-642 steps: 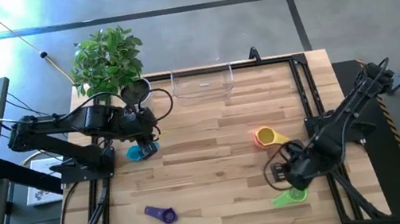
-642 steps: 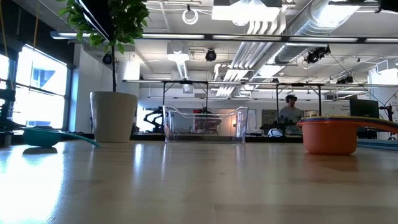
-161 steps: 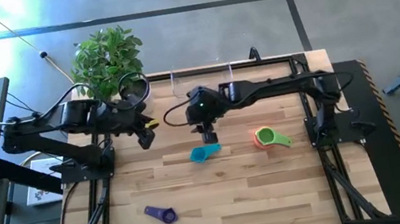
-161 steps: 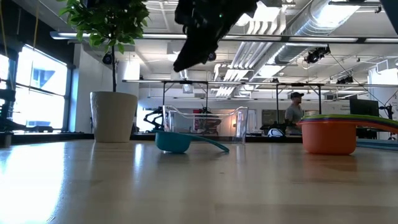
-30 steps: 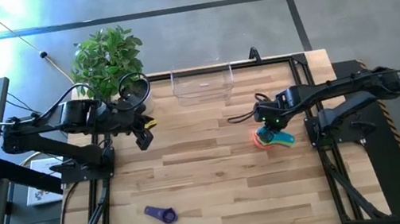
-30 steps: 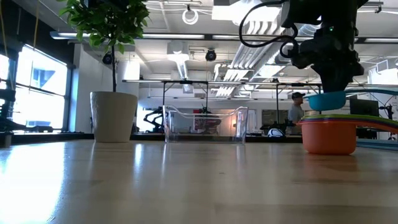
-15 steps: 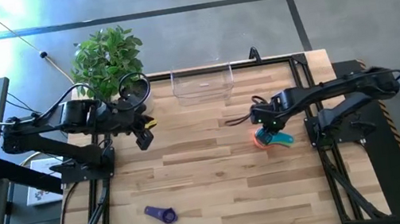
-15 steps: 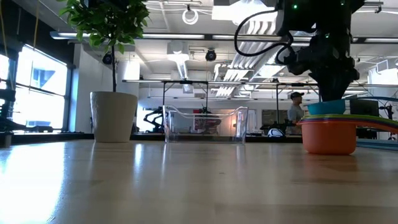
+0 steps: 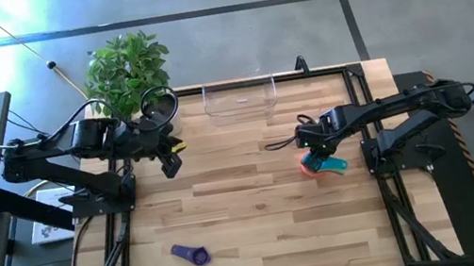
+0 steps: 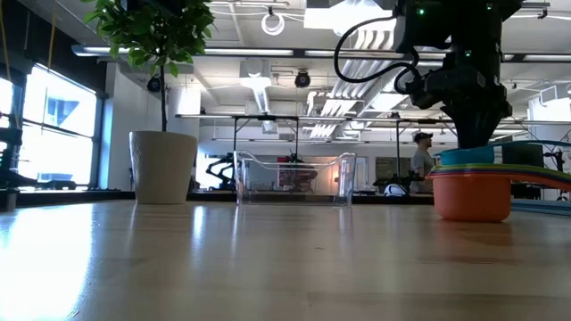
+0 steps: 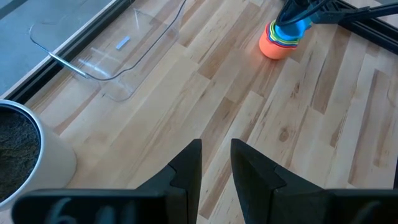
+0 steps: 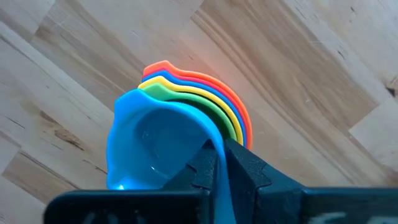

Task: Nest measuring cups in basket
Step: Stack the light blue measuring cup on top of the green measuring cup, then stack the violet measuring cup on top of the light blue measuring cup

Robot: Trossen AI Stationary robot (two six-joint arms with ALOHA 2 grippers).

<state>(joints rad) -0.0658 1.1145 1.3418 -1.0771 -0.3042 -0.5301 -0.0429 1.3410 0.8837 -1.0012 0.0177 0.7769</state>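
Note:
A nested stack of measuring cups stands on the table's right half, orange outermost, with yellow, green and blue rims showing inside it. My right gripper is right above the stack, shut on the teal cup, which sits topmost in it. A purple cup lies alone near the table's near edge. The clear basket stands at the far edge, holding no cups. My left gripper hangs over the table's left side, open by a narrow gap, touching nothing. My right gripper pinches the teal cup's rim between its two fingers, which point down from above. The bowl's wall runs along between the fingers. The cup's bowl rests upright inside the stack's green cup, with its rim just above the other rims.
A white pot with a green plant stands at the far left corner, beside the left arm. Black frame rails run along the table's sides. Bare wood lies between the stack, the basket and the purple cup. A person stands far off in the room.
My right gripper has come down a little and toward the table's left, still shut on the teal cup's rim. The teal cup, held just above the stack a second ago, now sits nested in it.

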